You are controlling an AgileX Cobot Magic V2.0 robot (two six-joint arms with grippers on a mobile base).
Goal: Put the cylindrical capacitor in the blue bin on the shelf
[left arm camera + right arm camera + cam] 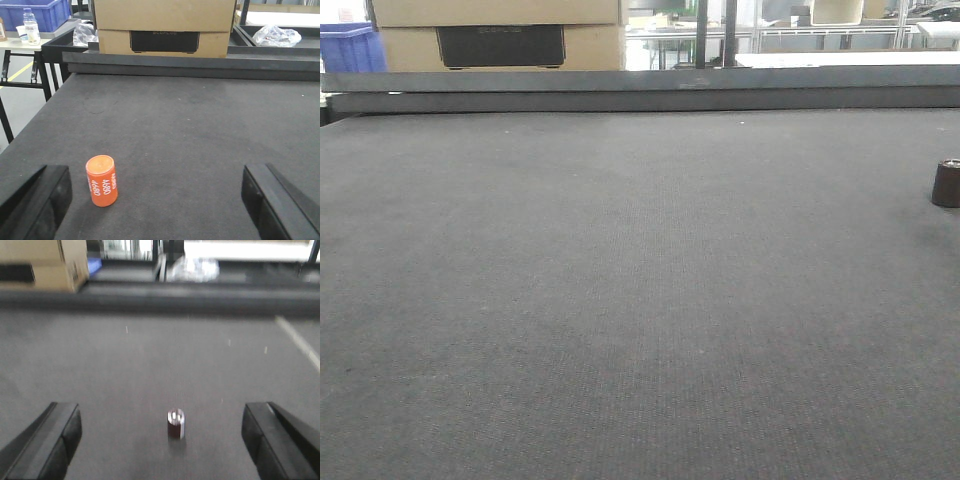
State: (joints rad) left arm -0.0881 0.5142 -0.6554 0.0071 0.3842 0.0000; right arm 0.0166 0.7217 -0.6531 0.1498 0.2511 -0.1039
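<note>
Nothing done yet: cylindrical capacitor (175,423) sits ungrasped on the mat (620,300). Right gripper (160,436) and left gripper (156,196) are spread wide and empty.

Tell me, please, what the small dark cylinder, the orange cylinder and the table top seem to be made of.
The cylindrical capacitor: dark matte body, perhaps a plastic sleeve; its top glints, so likely bare metal. The orange cylinder: smooth wrap with white printed digits, probably plastic film. The table top: dull grey with a fine woven grain, likely a fabric or rubber mat.
</note>
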